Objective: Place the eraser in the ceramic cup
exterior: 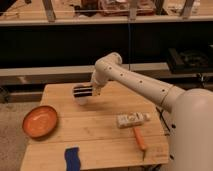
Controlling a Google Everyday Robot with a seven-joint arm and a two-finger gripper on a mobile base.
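Observation:
The eraser (pixel 83 91), a dark block with a thin pale stripe, lies level at the tip of my gripper (pixel 93 90) over the back left of the wooden table (pixel 100 135). The gripper is shut on the eraser's right end. The ceramic cup (pixel 82 99), small and whitish-grey, stands directly under the eraser; only its lower part shows. I cannot tell whether the eraser touches the cup's rim. My white arm (pixel 135 82) reaches in from the right.
An orange shallow bowl (pixel 40 121) sits at the table's left edge. A blue wavy-edged flat piece (pixel 73 158) lies near the front edge. A white remote-like object (pixel 132 119) and an orange-handled tool (pixel 139 138) lie at the right. Dark shelving runs behind the table.

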